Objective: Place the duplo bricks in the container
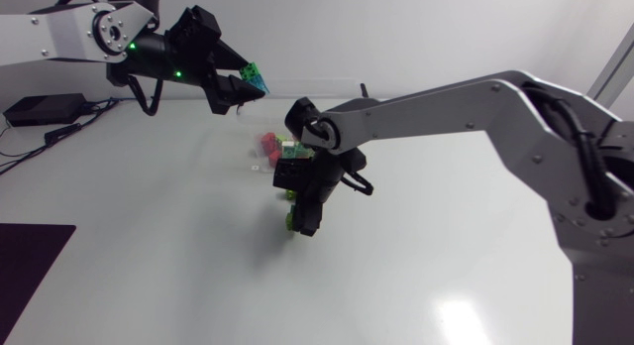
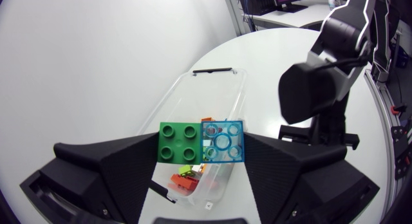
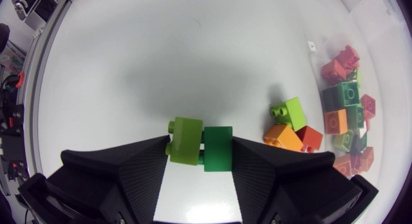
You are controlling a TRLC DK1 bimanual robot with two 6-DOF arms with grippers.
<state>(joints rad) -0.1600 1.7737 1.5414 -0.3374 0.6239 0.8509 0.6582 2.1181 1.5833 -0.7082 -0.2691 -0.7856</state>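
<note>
My left gripper (image 1: 248,85) hangs high over the back of the table, shut on a dark green brick (image 2: 178,142) joined side by side to a clear blue brick (image 2: 224,141). Straight beneath them lies the clear plastic container (image 2: 212,89) with several bricks in it. My right gripper (image 3: 201,147) is down at the table, with its fingers pressing from both sides on a lime brick (image 3: 187,140) and a dark green brick (image 3: 217,148) that sit side by side. In the head view the lime brick (image 1: 290,222) shows at the gripper's tip.
A lime brick (image 3: 293,113), an orange one (image 3: 282,136) and a red one (image 3: 311,138) lie beside my right gripper, toward the container's pile (image 3: 347,114). They lie on the table, just outside the container. My right arm (image 2: 322,76) stands close beside the container.
</note>
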